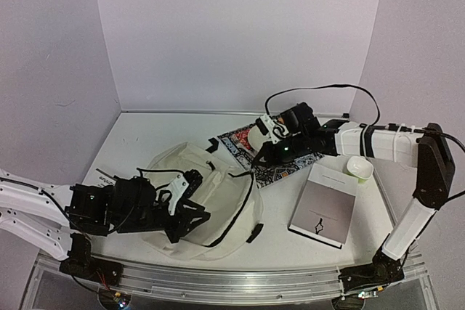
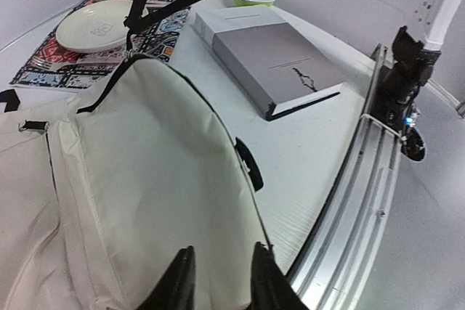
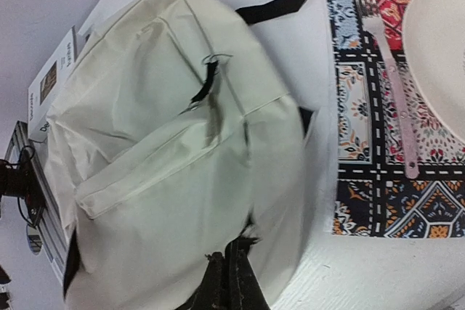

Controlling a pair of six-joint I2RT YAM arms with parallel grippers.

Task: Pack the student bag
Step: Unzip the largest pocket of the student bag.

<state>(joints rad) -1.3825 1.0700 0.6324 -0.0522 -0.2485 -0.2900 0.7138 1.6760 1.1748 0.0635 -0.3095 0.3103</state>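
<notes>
Nearest you, your left hand [image 2: 221,275] stands slightly parted over the student bag [image 1: 225,197], lying near-left on the counter [image 1: 290,250]; it seems to hold nothing. Farther back, your right hand [image 3: 229,281] is pinched tight on the bag's black zipper trim. You're likely opening it, so pull steadily next. The grey book [image 1: 325,203] has unreadable print.

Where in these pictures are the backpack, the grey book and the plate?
backpack [image 1: 221,194], overhead view, on its cream front fabric.
grey book [image 1: 323,205], overhead view, middle of its cover.
plate [image 2: 94,25], left wrist view, centre of the plate.
</notes>
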